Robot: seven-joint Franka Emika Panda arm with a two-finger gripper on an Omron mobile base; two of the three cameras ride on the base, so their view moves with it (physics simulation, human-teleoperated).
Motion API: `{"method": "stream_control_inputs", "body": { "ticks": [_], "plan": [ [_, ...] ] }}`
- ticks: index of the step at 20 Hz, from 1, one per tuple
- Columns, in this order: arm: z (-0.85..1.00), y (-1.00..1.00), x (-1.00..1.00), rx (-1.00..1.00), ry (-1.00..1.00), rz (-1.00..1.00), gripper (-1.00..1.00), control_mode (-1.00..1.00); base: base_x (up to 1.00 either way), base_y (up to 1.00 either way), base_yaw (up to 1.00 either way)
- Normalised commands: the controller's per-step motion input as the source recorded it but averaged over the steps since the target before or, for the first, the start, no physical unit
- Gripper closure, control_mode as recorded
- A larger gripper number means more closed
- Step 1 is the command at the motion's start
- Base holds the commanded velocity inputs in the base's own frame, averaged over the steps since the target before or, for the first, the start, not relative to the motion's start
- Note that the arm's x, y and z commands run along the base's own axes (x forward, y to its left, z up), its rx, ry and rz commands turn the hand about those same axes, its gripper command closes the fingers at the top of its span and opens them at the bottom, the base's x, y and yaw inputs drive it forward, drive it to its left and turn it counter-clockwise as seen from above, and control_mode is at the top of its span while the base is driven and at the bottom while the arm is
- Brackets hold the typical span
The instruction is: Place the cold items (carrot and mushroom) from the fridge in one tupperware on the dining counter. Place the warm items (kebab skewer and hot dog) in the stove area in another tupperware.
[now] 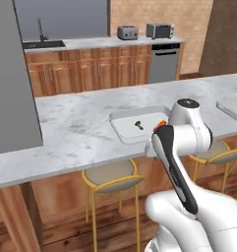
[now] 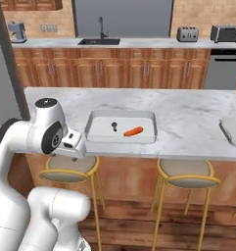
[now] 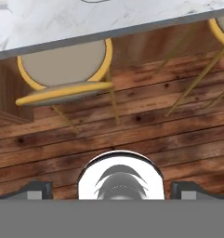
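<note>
1. Left to right on the dining counter (image 2: pixel 188 122): one tupperware (image 2: pixel 120 126) holds the mushroom (image 2: pixel 114 127) and, just right of it, the carrot (image 2: pixel 133 131) — its long axis runs roughly along the counter's length. A second tupperware (image 2: pixel 233 131) sits well apart at the right edge; nothing can be made out in it.
2. The gripper (image 3: pixel 111 188) is spread fully and holds nothing — it looks down at a stool (image 3: pixel 64 74) and the wood floor (image 3: pixel 146 135).
3. The cold items look done, so the coming move likely turns toward the stove area, away from this counter.
</note>
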Motion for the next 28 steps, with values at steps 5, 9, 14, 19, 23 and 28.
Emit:
{"method": "stream_control_inputs", "body": {
  "ticks": [5,9,14,19,23,28],
  "plan": [
    [0.00,0.00,0.00,0.00,0.00,0.00,-1.00,1.00,-0.83,0.94,0.15],
    [0.00,0.00,0.00,0.00,0.00,0.00,-1.00,1.00,-0.42,1.00,0.30],
    [0.00,0.00,0.00,0.00,0.00,0.00,-1.00,1.00,-0.04,1.00,0.29],
    [0.00,0.00,0.00,0.00,0.00,0.00,-1.00,1.00,-0.02,1.00,0.14],
    [0.00,0.00,0.00,0.00,0.00,0.00,-1.00,1.00,0.00,1.00,0.01],
    [0.00,0.00,0.00,0.00,0.00,0.00,-1.00,1.00,0.00,1.00,-0.01]
  ]
}}
